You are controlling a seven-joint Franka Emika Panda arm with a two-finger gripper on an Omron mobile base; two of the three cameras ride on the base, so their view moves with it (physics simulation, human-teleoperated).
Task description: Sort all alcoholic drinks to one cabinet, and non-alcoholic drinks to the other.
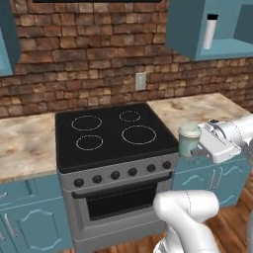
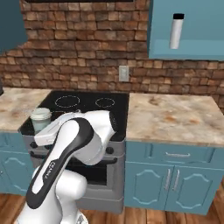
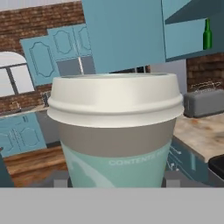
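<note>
Your end effector (image 1: 193, 151) pinched the upright cup (image 1: 189, 140): cream lid, grey band, pale green body with faint lettering.

cup (image 3: 114, 131): cream lid, grey band, pale green below, in my tool
flask (image 1: 210, 31): white, black cap
bottle (image 3: 207, 35): green
wall (image 1: 79, 64): red-brown brick
cabinets (image 2: 192, 30): teal
tabletop (image 2: 170, 116): beige marbled
stove (image 1: 111, 136): black top, white rings
</note>
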